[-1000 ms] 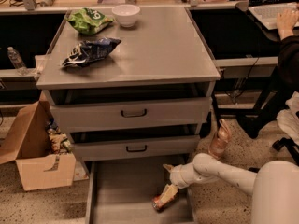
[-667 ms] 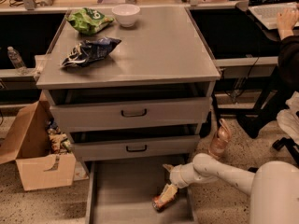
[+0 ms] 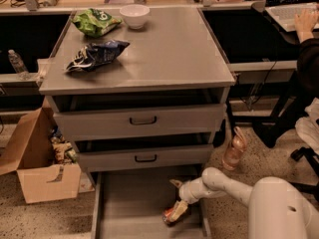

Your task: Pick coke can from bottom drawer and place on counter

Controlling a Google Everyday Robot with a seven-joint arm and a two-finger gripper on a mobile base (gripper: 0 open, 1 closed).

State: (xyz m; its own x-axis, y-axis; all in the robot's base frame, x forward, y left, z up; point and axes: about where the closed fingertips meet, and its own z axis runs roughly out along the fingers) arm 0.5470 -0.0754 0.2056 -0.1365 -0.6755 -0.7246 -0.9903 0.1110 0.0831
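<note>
The coke can (image 3: 172, 215), red-orange, lies tilted on the floor of the open bottom drawer (image 3: 129, 208), near its right wall. My gripper (image 3: 178, 204) reaches into the drawer from the right on a white arm and sits right at the can's upper end, touching or around it. The grey counter (image 3: 164, 49) is the cabinet's top, well above.
On the counter's left half are a dark blue chip bag (image 3: 94, 55) and a green chip bag (image 3: 94, 23), and a white bowl (image 3: 134, 15) is near the middle of the back edge. A pinkish plastic bottle (image 3: 234, 149) stands on the floor right of the cabinet. A cardboard box (image 3: 40, 166) sits left. A seated person (image 3: 306, 59) is at right.
</note>
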